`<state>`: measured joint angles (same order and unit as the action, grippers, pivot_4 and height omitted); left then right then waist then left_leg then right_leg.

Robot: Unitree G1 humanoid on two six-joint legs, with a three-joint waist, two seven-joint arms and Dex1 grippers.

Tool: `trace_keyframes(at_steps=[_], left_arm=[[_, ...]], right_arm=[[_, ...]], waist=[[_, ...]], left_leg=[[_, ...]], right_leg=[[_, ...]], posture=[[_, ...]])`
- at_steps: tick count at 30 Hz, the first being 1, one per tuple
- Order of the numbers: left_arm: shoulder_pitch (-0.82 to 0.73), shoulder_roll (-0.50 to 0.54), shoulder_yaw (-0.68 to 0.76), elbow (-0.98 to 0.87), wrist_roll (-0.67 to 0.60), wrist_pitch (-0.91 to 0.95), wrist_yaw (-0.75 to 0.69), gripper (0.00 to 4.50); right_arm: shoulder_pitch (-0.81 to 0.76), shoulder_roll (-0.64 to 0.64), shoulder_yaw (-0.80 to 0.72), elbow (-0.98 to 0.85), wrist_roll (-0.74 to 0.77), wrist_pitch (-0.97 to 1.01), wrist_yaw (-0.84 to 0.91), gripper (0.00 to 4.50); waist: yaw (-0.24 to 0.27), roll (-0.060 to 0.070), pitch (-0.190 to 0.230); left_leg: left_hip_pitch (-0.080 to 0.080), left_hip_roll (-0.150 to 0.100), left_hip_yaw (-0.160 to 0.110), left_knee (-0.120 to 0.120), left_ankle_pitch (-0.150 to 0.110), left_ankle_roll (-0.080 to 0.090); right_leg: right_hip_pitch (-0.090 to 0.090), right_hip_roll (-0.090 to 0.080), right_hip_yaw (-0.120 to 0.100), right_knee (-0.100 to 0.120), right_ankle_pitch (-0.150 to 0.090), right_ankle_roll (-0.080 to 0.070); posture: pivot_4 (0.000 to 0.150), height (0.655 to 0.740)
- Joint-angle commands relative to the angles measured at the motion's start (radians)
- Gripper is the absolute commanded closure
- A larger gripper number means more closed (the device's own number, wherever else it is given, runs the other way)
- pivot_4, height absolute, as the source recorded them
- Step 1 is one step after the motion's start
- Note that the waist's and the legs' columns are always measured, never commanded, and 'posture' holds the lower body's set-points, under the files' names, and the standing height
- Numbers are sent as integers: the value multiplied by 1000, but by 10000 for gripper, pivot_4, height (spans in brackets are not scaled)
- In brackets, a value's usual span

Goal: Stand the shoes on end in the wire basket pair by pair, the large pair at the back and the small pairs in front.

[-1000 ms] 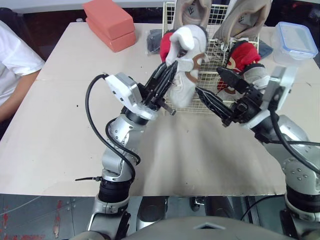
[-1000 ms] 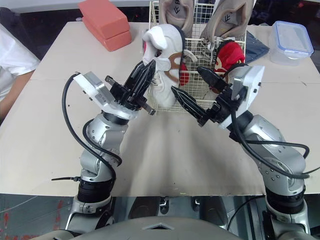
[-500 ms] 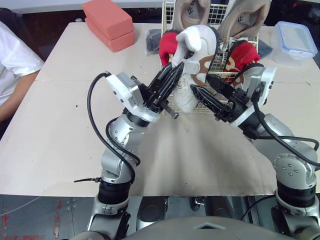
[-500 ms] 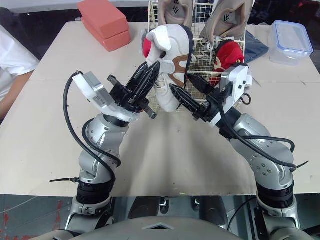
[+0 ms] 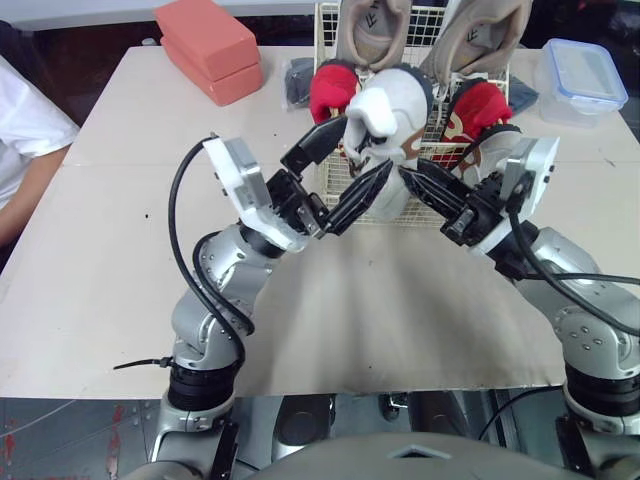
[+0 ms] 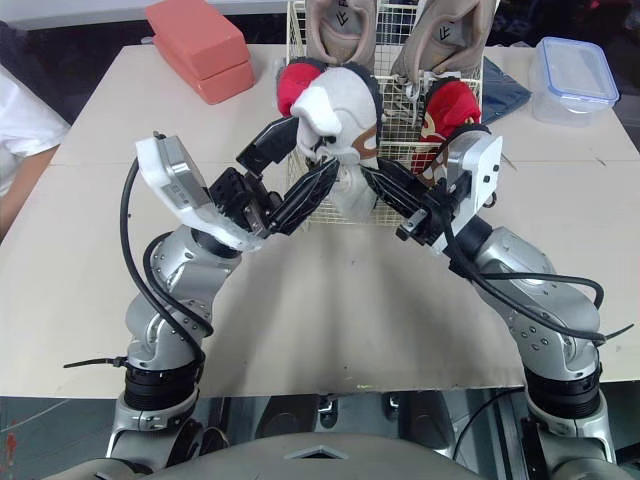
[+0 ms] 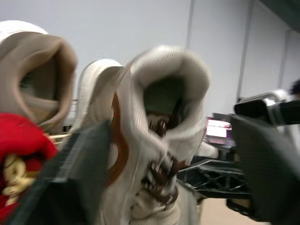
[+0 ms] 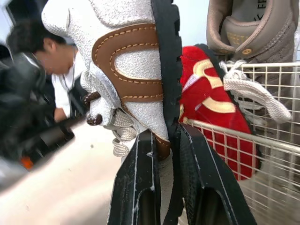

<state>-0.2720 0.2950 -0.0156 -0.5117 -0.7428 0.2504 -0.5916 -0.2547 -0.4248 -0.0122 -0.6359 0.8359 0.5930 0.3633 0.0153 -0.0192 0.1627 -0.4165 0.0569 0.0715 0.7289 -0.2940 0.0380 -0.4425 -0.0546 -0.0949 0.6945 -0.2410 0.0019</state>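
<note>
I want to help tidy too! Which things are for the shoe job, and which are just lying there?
For the job: wire basket, white shoe, red shoes, big tan shoes.
Just lying about: pink blocks, plastic box, dark cloth.

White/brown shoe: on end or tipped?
On end, heel up: white shoe with brown trim stands vertical, its sole pinched by right hand. Inside white wire basket: cannot tell.
</note>
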Motion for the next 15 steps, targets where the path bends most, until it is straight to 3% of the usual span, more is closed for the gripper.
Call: trace_keyframes(at_steps=[1, 13, 14, 15], left_arm=[[-13, 11, 40, -53, -63, 32, 18, 355], [-31, 40, 52, -18, -55, 60, -23, 355], [-36, 37, 52, -15, -56, 57, -29, 4196], [-39, 34, 51, -12, -56, 56, -33, 5266]], right_arm=[[8, -19, -14, -15, -31, -60, 76, 42610], [24, -33, -9, -28, -56, -92, 184, 42610], [25, -36, -8, -31, -58, -91, 191, 42610], [25, -36, -7, -31, -60, -90, 194, 42610]], waist=[[0, 0, 0], [0, 0, 1], [0, 0, 1], [0, 0, 1]], left_leg=[[0, 0, 0, 0, 0, 0], [0, 0, 0, -2, 0, 0], [0, 0, 1, -2, 0, 0], [0, 0, 0, -2, 0, 0]], right_leg=[[0, 0, 0, 0, 0, 0], [-1, 0, 0, 0, 0, 0], [-1, 0, 0, 0, 0, 0], [-1, 0, 0, 0, 0, 0]], posture=[[1500, 6860], [1500, 6860], [1500, 6860], [1500, 6860]])
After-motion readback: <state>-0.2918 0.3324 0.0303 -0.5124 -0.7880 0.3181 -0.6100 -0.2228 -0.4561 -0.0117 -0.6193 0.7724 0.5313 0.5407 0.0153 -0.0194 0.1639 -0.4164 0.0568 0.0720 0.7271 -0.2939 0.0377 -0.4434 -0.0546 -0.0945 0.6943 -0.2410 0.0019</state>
